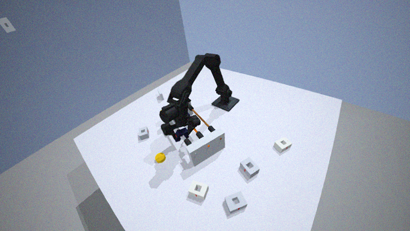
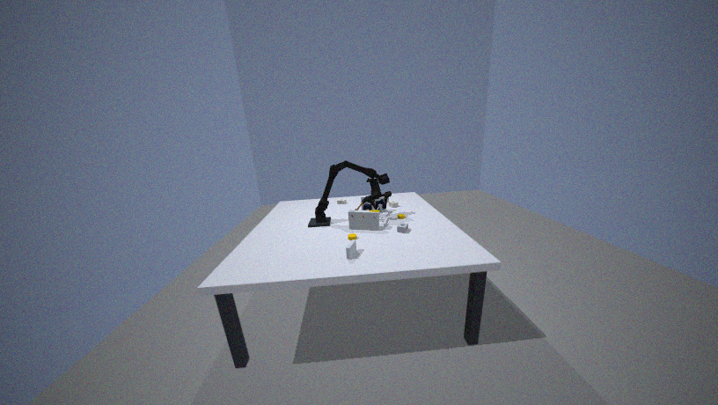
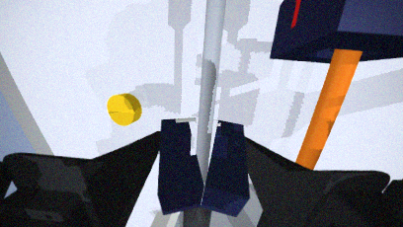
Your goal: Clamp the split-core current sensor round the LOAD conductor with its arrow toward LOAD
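The dark blue split-core sensor (image 1: 181, 133) (image 3: 175, 173) is held with its two halves on either side of a grey conductor (image 3: 213, 35). In the wrist view the halves meet at the lower end and stand apart at the upper end, so a narrow gap shows. My gripper (image 1: 180, 129) (image 3: 201, 138) is shut on the sensor, one black finger against each half. No arrow shows on the held sensor in the wrist view. The LOAD lettering cannot be read. Whether the sensor is latched cannot be told.
Another dark blue sensor (image 3: 311, 37) with a red mark is round an orange conductor (image 3: 330, 109) at the right. A grey end block (image 1: 209, 148) (image 2: 364, 220) bears the conductors. A yellow disc (image 1: 160, 157) (image 2: 401, 216) (image 3: 123, 110) and several pale square rings (image 1: 249, 168) are around.
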Available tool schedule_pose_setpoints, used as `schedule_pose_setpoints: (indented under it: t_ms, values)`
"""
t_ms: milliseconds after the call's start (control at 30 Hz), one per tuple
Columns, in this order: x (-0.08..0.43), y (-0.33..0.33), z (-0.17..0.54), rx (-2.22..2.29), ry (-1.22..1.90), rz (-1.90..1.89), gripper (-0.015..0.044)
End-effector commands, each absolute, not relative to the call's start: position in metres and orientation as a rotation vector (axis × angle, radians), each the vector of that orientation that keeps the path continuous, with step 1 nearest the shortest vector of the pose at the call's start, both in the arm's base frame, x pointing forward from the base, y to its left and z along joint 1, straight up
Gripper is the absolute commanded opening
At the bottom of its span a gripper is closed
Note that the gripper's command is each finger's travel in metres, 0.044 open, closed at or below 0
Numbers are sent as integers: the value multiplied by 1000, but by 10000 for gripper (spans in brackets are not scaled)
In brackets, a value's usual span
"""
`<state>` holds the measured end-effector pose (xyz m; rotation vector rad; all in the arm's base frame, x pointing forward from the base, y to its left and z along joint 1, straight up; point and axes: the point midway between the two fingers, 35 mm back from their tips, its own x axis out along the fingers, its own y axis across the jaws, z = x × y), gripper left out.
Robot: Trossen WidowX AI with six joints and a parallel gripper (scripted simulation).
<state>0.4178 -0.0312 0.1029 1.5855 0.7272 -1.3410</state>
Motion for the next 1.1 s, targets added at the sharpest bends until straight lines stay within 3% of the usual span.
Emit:
schedule_pose_setpoints:
  t_ms: [0, 167, 333, 1067]
  values:
    - [418, -31, 103, 1586, 727, -1340, 315]
    - [418, -30, 106, 1591, 703, -1316, 440]
    - [412, -23, 124, 1630, 552, -1162, 440]
    - [424, -26, 103, 1637, 488, -1106, 440]
